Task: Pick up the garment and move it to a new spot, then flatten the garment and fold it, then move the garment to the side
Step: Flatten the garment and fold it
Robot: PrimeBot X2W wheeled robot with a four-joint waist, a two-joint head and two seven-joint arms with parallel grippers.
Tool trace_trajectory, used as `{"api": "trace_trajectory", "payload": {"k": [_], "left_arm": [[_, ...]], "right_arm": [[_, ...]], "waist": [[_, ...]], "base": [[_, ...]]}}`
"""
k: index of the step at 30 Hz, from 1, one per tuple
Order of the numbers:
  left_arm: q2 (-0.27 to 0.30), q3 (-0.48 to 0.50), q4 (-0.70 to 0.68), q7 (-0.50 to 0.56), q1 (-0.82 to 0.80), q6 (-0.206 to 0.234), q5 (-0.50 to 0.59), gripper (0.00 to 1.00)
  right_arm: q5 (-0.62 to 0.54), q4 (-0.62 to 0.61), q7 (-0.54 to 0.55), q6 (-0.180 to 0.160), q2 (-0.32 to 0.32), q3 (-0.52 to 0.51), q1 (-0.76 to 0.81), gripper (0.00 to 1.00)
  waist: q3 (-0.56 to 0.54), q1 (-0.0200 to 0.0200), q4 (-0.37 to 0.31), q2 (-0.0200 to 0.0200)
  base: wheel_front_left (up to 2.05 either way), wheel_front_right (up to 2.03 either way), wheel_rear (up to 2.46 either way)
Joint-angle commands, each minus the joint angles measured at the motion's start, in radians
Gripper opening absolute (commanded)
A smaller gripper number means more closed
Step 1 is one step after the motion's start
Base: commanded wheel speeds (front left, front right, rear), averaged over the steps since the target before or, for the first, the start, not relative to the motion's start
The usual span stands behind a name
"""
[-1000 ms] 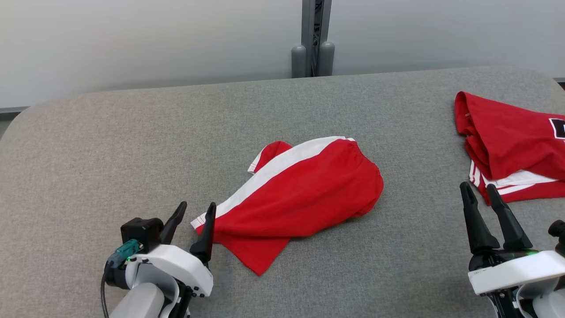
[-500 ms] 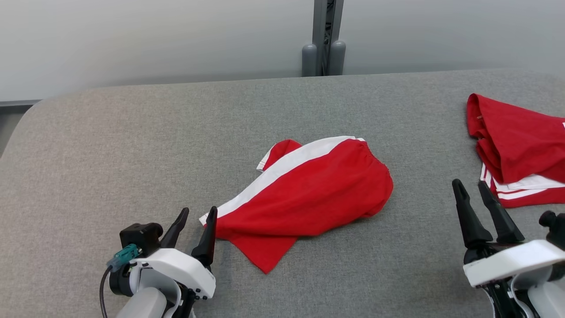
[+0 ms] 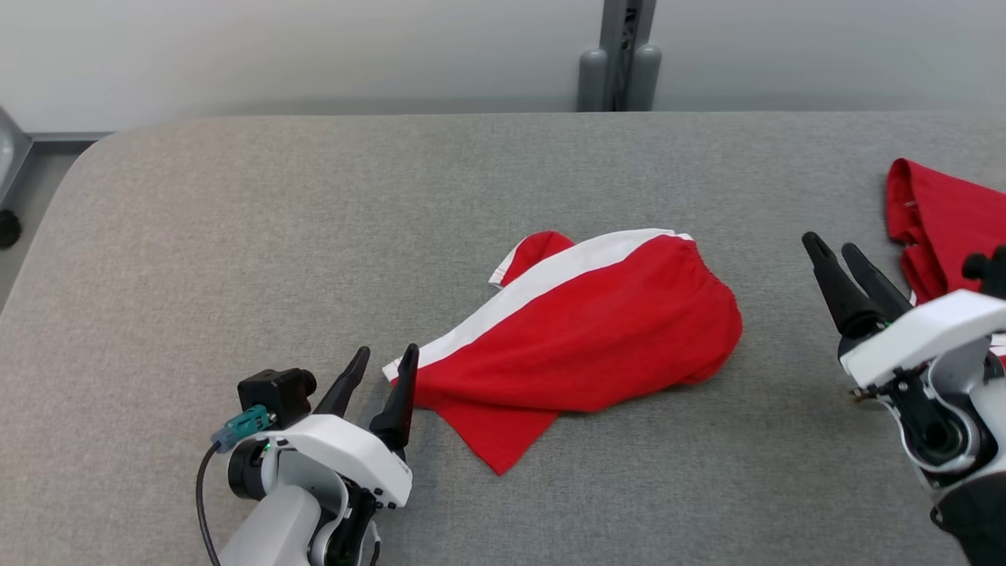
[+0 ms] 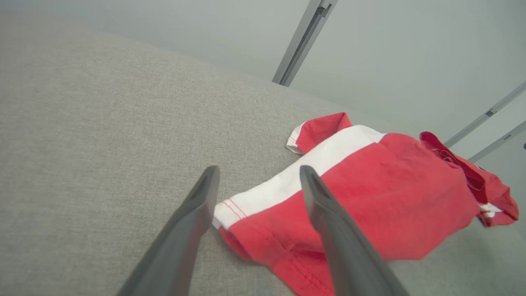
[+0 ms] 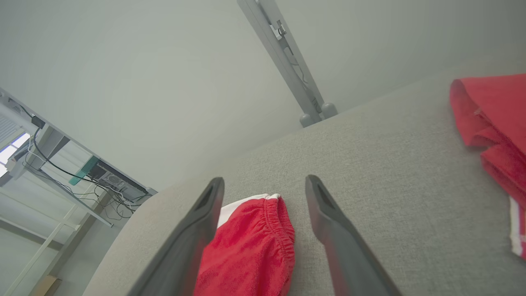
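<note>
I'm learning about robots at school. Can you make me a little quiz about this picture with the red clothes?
1. True or false: the left gripper is holding the red shorts.
2. The stripe on the shorts is: A blue, B white, C yellow.
3. Which gripper is nearer the other red garment?
Key: 1 false, its fingers stand open; 2 B; 3 the right gripper.
</note>
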Motion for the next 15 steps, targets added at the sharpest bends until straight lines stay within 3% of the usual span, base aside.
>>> {"api": "trace_trajectory", "payload": {"k": [1,15], "left_arm": [[0.000,0.000,-0.002,0.002,-0.019,-0.005,-0.005,1.00],[-0.024,-0.036,-0.006,0.020,-0.070,-0.012,-0.011,1.00]], "right_arm": [[0.013,0.016,0.018,0.000,-0.007,0.007,-0.022,1.00],[0.159,0.294,0.189,0.000,-0.004,0.096,-0.266,1.00]], "waist": [[0.010,0.0000,0.014,0.0000],[0.082,0.0000,0.096,0.0000]], "base": [[0.00,0.00,0.00],[0.00,0.00,0.00]]}}
